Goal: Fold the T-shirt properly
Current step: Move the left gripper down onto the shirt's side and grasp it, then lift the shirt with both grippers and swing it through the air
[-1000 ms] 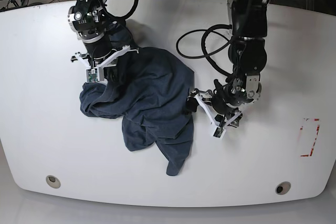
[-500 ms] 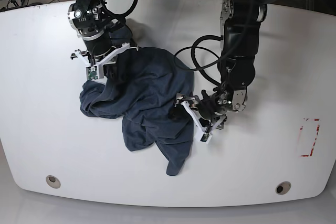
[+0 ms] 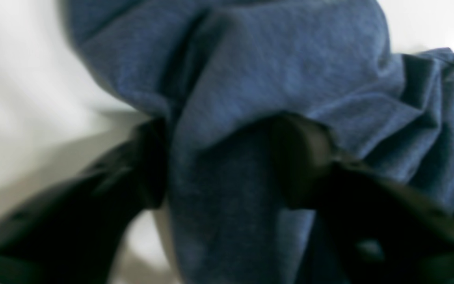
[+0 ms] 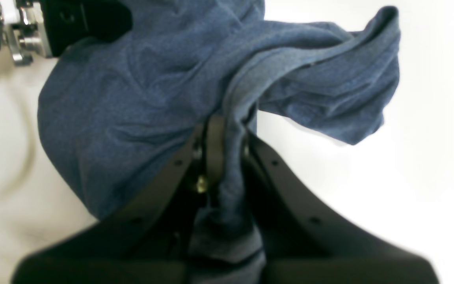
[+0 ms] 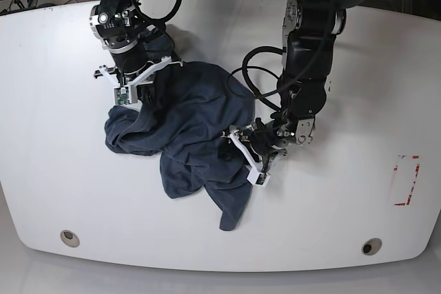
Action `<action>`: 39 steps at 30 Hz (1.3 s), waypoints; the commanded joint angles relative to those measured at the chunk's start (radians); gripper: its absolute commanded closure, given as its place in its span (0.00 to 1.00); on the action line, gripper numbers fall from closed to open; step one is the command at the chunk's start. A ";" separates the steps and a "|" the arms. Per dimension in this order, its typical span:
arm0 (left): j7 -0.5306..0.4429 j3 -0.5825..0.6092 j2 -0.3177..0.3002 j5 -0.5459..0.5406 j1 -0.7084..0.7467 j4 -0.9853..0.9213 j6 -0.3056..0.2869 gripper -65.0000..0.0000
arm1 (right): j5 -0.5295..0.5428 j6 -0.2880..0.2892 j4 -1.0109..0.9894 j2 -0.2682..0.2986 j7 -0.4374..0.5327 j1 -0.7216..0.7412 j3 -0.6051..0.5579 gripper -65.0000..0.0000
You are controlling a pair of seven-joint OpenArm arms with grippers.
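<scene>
T-shirt (image 5: 189,129) crumpled mid-desk (image 5: 344,218). Right end effector (image 4: 227,138) clamped on a fold at its top-left edge. Left end effector (image 3: 219,157) part-open, astride cloth at its right edge.

obstacle: T-shirt (image 5: 193,129) heap mid-table (image 5: 62,170) | free: bare edges

Matt heathered cotton T-shirt (image 5: 196,122)
</scene>
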 commanded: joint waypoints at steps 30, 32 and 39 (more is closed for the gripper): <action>0.352 -0.118 -0.191 -0.002 0.309 0.839 -0.066 1.00 | 0.017 0.005 0.015 0.000 0.022 0.187 -0.001 1.00; 0.372 -0.141 -0.207 -0.002 0.340 0.925 -0.066 1.00 | 0.017 0.005 0.015 0.000 0.022 0.211 -0.001 1.00; 0.424 -0.219 -0.236 -0.002 0.392 1.112 -0.066 1.00 | 0.015 0.004 -0.014 0.000 -0.040 0.331 0.001 1.00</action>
